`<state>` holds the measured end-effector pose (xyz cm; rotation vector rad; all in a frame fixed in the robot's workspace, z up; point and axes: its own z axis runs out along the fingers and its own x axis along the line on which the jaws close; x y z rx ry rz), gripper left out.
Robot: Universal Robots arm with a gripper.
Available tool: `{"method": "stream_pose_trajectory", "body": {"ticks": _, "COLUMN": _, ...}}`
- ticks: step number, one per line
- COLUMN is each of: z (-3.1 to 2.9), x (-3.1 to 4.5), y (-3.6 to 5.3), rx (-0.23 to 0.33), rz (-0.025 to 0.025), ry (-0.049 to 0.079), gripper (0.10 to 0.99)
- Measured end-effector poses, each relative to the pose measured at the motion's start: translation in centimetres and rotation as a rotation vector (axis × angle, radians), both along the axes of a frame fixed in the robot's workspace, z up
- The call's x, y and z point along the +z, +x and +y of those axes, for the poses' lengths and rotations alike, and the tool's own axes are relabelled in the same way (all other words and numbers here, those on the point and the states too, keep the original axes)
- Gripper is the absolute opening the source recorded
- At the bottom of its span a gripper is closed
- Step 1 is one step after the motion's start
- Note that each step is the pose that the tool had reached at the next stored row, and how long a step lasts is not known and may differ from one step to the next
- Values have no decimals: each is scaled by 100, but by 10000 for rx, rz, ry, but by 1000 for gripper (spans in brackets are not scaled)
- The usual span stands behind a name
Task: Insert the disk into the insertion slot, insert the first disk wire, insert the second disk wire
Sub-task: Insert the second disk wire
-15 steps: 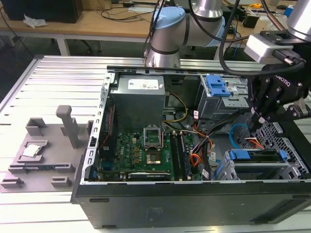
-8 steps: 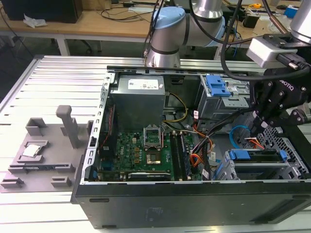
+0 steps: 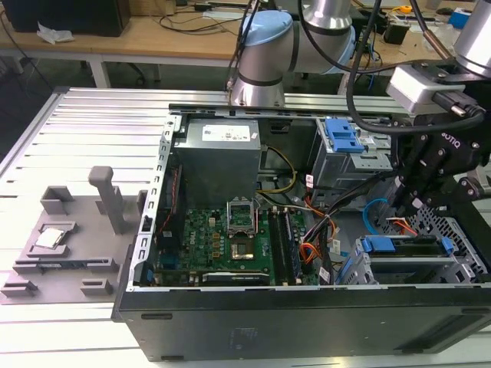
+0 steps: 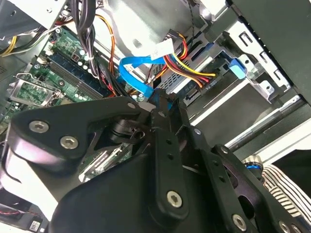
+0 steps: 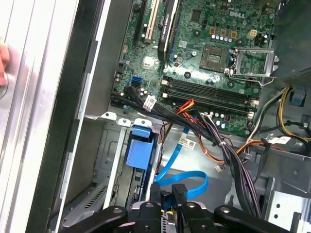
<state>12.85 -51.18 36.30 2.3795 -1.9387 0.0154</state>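
The disk's blue carrier handle (image 3: 403,245) (image 5: 140,148) (image 4: 238,65) lies seated in the silver insertion slot cage (image 3: 360,270) (image 5: 112,160) at the case's front corner, on the exterior view's right. A red, yellow and black wire bundle (image 4: 192,73) ends in a black plug at the disk's edge. My gripper (image 3: 405,208) (image 4: 159,101) (image 5: 167,193) hangs just above the disk. It is part open around the end connector of a flat blue cable (image 5: 187,180) (image 4: 130,68) (image 3: 372,215), which loops beside the cage.
The green motherboard (image 3: 230,238) fills the case floor, with the grey power supply (image 3: 219,153) behind it. A taller grey bay with a blue latch (image 3: 341,138) stands behind the cage. Black wire bundles (image 5: 228,155) cross nearby. A person's hand (image 5: 2,63) rests outside the case.
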Motion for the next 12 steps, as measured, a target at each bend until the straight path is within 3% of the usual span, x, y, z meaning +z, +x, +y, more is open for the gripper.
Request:
{"method": "stream_pose_trajectory", "body": {"ticks": 5, "z": 0, "x": -1, "y": 0, "rx": 0, "rz": 0, "ry": -10, "gripper": 227}}
{"method": "stream_pose_trajectory", "body": {"ticks": 6, "z": 0, "x": -1, "y": 0, "rx": 0, "rz": 0, "ry": -14, "gripper": 165}}
{"method": "stream_pose_trajectory", "body": {"ticks": 10, "z": 0, "x": -1, "y": 0, "rx": 0, "rz": 0, "ry": -24, "gripper": 161}}
{"method": "stream_pose_trajectory", "body": {"ticks": 12, "z": -67, "x": -1, "y": 0, "rx": 0, "rz": 0, "ry": -24, "gripper": 161}}
